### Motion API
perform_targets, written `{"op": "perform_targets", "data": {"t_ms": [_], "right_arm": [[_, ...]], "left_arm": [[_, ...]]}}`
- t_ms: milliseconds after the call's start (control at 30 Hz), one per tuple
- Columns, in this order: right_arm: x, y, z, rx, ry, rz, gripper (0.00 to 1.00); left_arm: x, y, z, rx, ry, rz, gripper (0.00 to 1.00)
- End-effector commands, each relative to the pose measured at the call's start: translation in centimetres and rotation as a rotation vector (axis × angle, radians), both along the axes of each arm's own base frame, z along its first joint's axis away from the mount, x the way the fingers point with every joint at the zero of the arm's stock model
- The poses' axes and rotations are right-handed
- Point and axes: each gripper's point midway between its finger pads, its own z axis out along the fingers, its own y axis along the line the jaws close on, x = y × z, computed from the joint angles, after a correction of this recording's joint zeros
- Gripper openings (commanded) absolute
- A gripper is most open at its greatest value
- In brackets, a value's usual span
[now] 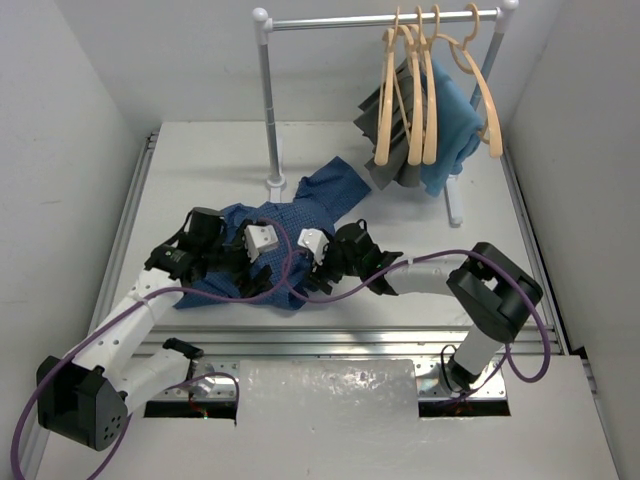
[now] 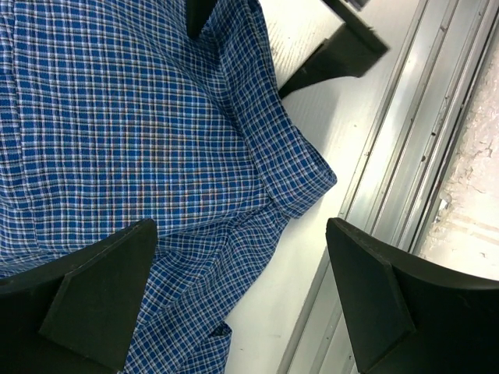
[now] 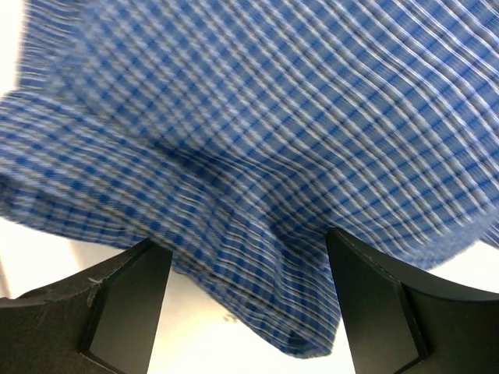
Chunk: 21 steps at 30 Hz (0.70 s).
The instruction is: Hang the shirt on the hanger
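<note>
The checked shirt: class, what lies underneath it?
The white table shows all round the shirt, so the shirt lies on that. Whatever is beneath the cloth itself is covered and cannot be told.

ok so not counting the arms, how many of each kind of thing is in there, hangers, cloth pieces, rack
pale tan wooden clothes hangers: 4
blue checked collared shirt: 1
plain teal-blue cloth: 1
plain dark grey cloth: 1
white metal clothes rail: 1
total: 8
</note>
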Motion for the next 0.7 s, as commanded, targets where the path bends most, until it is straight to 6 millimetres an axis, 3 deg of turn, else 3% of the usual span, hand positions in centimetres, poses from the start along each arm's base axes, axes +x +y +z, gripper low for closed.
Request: {"op": "perform_targets", "data": {"t_ms": [0,67,133,167,267,300,433,467,500,667], "right_arm": [[-0.4,2.6,3.9,0.117,-0.039,0.116,0.80],[0.1,2.7,3.7,0.115,-0.030,0.090,0.72],[1.4,2.5,3.3,0.087,-0.035,0.032,0.56],[2.3,1.9,2.3,0.047,-0.045,-0.019,0.37],[3.6,1.8,2.2,0.022,-0.046,-0.082,0.00],[3.7,2.0,2.7,0.038,-0.021,-0.106,0.00],[5.5,4.8,9.2,0.158,0.094,-0.233,0.00],[5.5,5.4,10.3,0.200,0.142,-0.266,0.00],[5.9,6.1,12.2,0.226,0.150,-0.277,0.00],[6.0,7.8,15.1,0.337,0.271,-0.368,0.00]], "left_arm": [[0.4,-0.3,0.7,-0.017,-0.045,-0.013,0.88],[0.4,-0.2,0.6,-0.016,-0.045,-0.012,0.88],[0.4,-0.2,0.6,-0.016,-0.048,-0.013,0.88],[0.3,-0.2,0.6,-0.015,-0.046,-0.013,0.88],[0.1,-0.2,0.5,-0.014,-0.040,-0.015,0.88],[0.1,-0.3,0.6,-0.020,-0.039,-0.017,0.88],[1.0,-1.1,2.6,-0.074,-0.053,0.010,0.91],[1.3,-1.3,3.2,-0.084,-0.063,0.016,0.99],[1.9,-1.5,4.3,-0.107,-0.078,0.039,1.00],[4.8,-1.1,5.9,-0.139,-0.127,0.182,1.00]]}}
